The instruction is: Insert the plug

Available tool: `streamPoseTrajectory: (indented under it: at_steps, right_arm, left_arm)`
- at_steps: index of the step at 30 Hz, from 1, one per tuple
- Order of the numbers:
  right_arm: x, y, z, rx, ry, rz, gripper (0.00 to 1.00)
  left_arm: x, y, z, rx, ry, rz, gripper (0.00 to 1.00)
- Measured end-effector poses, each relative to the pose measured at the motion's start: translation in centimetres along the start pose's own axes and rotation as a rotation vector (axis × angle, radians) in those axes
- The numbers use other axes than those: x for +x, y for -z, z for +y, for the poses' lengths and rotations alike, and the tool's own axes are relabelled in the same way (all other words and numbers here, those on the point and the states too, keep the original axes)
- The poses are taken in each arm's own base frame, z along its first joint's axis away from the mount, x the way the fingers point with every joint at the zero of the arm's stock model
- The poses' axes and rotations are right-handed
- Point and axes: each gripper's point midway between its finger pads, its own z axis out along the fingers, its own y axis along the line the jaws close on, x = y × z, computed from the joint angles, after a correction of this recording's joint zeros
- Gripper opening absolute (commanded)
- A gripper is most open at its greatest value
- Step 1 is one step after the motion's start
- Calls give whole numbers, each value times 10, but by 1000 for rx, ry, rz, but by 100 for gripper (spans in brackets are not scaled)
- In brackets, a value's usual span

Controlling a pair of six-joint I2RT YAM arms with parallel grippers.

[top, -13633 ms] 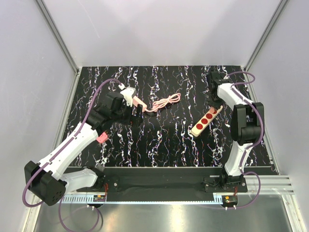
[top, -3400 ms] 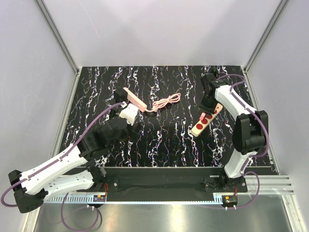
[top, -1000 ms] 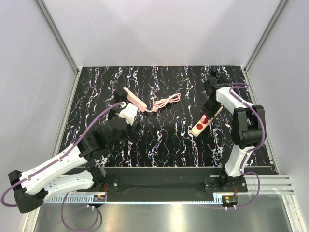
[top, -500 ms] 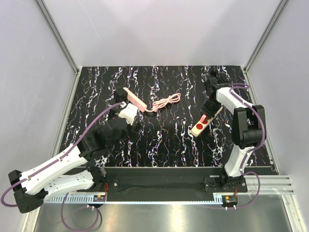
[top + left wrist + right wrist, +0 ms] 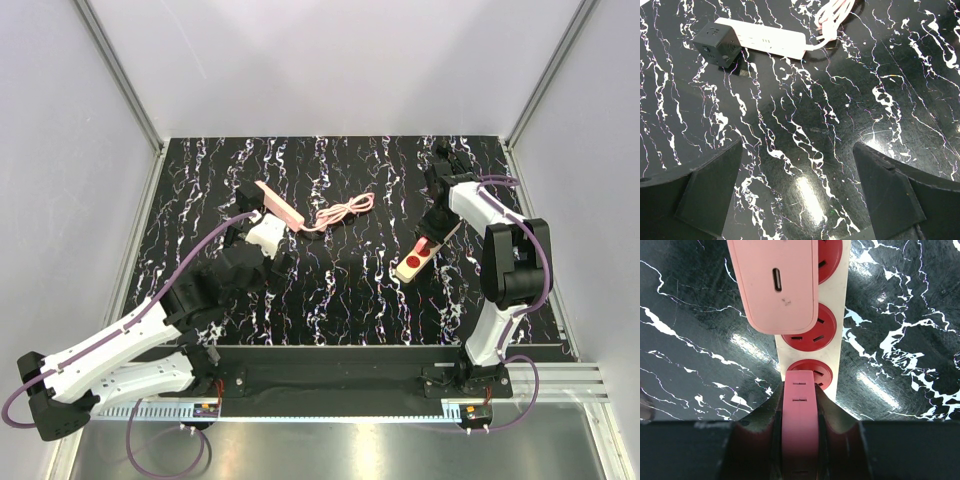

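The right tool [image 5: 800, 392] is closed tight on a flat pink plug [image 5: 800, 440], pinching it by its two broad sides. It holds the plug at the near end of a cream power strip with round red sockets [image 5: 832, 294], which lies at an angle on the right half of the black, white-veined marble tabletop [image 5: 350, 290]. In the right wrist view the plug's tip covers the lower edge of the nearest red socket [image 5: 815, 374]; whether its pins have entered the slots cannot be told. The next red socket [image 5: 807, 332] is partly covered, its slots in plain sight. Beyond it a rounded pink charger block with a small oval port in its face [image 5: 775, 280] sits on the strip and hides most of another socket.

The left tool [image 5: 797, 150] stands wide open with nothing between its fingers, over bare tabletop on the left half. Just ahead of it lies a pale pink slim power bar [image 5: 772, 42] with a black cube-shaped adapter [image 5: 715, 42] at one end. A coiled pink cable [image 5: 345, 212] runs from the bar's other end toward the middle of the tabletop, well apart from the cream strip
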Motion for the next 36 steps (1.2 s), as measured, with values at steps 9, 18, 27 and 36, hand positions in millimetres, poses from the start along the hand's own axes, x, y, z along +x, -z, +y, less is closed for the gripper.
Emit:
streamPoseTrajectory:
  at_steps: [9,18,27,36]
  right_arm:
    - [0,0,0,0,2,0,0]
    - [1,-2,0,-3,30,1,0]
    - [2,-4,2,14,77,10,0]
    - [2,-5,0,15,44,-12,0]
  left_arm:
    - [0,0,0,0,1,-2,99]
    - [-1,2,1,0,5,-9,99]
    - [-2,3,2,-1,7,-11,99]
    - [-2,2,3,-7,6,-12,99]
